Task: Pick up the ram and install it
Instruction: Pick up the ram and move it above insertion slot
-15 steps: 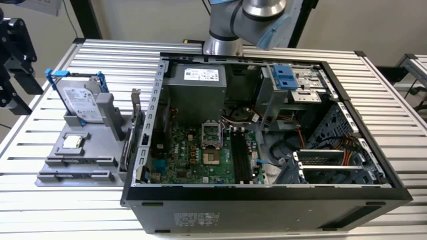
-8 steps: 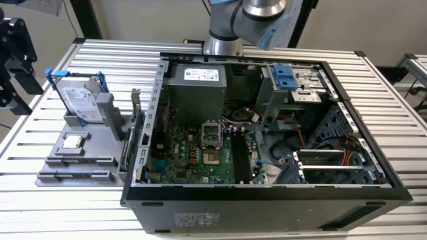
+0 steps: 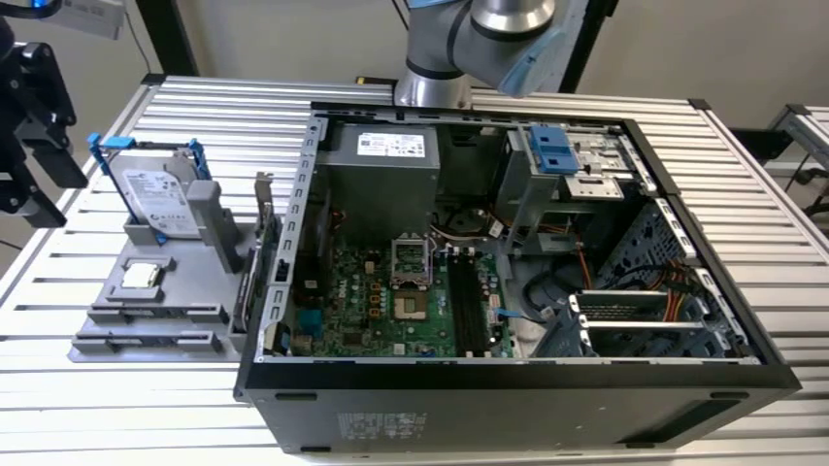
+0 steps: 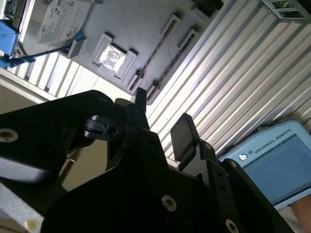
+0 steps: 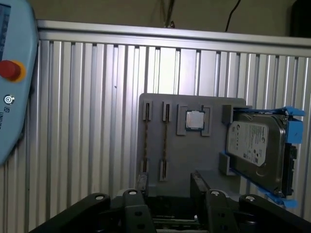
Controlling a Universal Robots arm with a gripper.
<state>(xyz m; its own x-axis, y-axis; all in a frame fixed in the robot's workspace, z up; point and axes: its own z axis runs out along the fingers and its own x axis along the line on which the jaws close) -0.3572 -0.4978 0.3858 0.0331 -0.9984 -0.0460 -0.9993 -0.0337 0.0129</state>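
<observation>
The ram (image 5: 165, 141) stands on edge as a thin dark stick in a slot of the grey holder tray (image 5: 189, 155). A second thin stick (image 5: 146, 141) stands beside it. In the exterior view the ram's slots (image 3: 149, 315) are at the tray's near end. In both wrist views my gripper (image 5: 170, 187) hangs open above the tray's edge, well clear of the ram (image 4: 154, 48), with nothing between its black fingers (image 4: 182, 136). The open computer case (image 3: 518, 379) lies to the exterior view's right of the tray, with the long black motherboard slots (image 3: 467, 301) inside.
A silver hard drive (image 3: 162, 194) in blue brackets and a small square chip (image 3: 140, 277) share the tray. A blue teach pendant (image 4: 272, 165) lies on the ribbed metal table (image 5: 87, 97). My black gripper hangs at the exterior view's far left.
</observation>
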